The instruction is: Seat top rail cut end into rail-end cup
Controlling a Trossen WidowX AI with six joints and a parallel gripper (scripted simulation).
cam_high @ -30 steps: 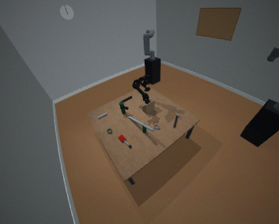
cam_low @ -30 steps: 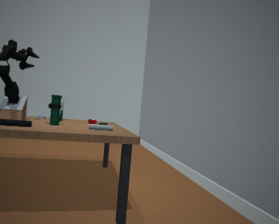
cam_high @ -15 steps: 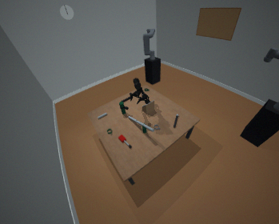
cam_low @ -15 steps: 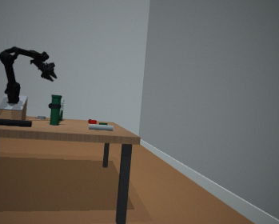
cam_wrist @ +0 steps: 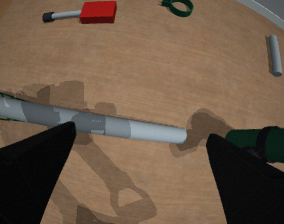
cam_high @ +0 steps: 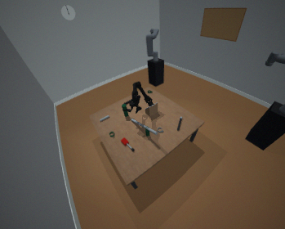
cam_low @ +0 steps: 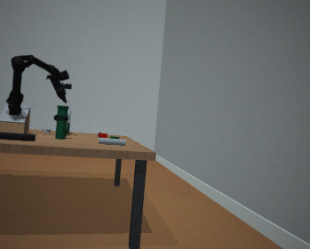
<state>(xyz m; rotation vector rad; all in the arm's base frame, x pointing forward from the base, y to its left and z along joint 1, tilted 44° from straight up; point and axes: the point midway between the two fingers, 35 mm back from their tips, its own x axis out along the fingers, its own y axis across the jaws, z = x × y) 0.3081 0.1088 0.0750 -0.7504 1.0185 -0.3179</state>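
The grey rail (cam_high: 143,125) (cam_wrist: 155,134) lies raised across the smaller green post (cam_high: 148,132). In the wrist view its cut end points at the big green post (cam_high: 125,108) (cam_low: 60,129) (cam_wrist: 237,137), with a gap between them. The black brace band (cam_low: 60,117) (cam_wrist: 264,142) is around the post's upper part, below the cap. The end cup cannot be told clearly; a dark piece at the band is partly behind a finger. My gripper (cam_high: 134,110) (cam_low: 65,101) (cam_wrist: 142,135) is wide open and empty above the rail end, its fingertips on either side of that end in the wrist view.
A red block with a grey handle (cam_high: 125,141) (cam_low: 103,135) (cam_wrist: 98,12), a green ring (cam_high: 112,134) (cam_wrist: 179,7) and a short grey tube (cam_high: 104,118) (cam_low: 112,141) (cam_wrist: 275,55) lie on the table (cam_high: 133,165) (cam_low: 78,148). A black bar (cam_high: 180,123) (cam_low: 11,136) lies farther off.
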